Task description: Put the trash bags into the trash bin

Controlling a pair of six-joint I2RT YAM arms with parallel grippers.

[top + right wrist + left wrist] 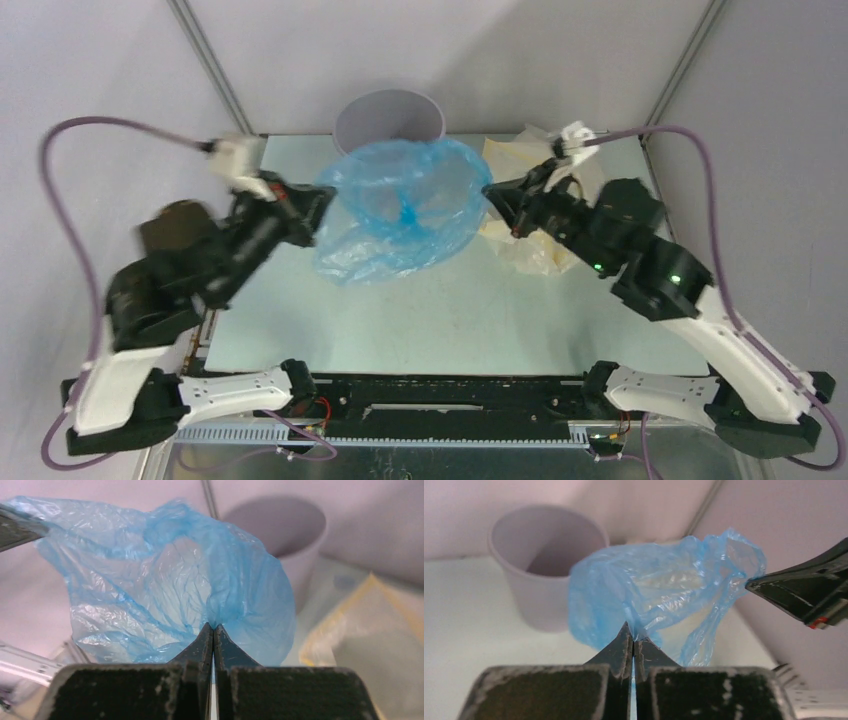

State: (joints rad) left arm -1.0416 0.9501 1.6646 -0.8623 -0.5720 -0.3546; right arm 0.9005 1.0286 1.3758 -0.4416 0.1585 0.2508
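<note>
The blue bag point(405, 210) hangs spread between both hands, its mouth pulled wide. The left hand point(322, 200) has its fingers pressed together on the bag's 9 o'clock edge. The right hand point(490, 195) pinches the 3 o'clock edge the same way. Each wrist view shows the fingertips closed on a fold of blue film.

From above, the bin point(388, 115) stands upright at 12 o'clock of the bag, at the far edge of the surface point(420, 320), and the bag's far edge overlaps the bin's near rim. Whether the bag's low end touches the surface cannot be told. A yellow bag point(530, 250) lies crumpled at 4 o'clock of the blue one, under the right hand.
</note>
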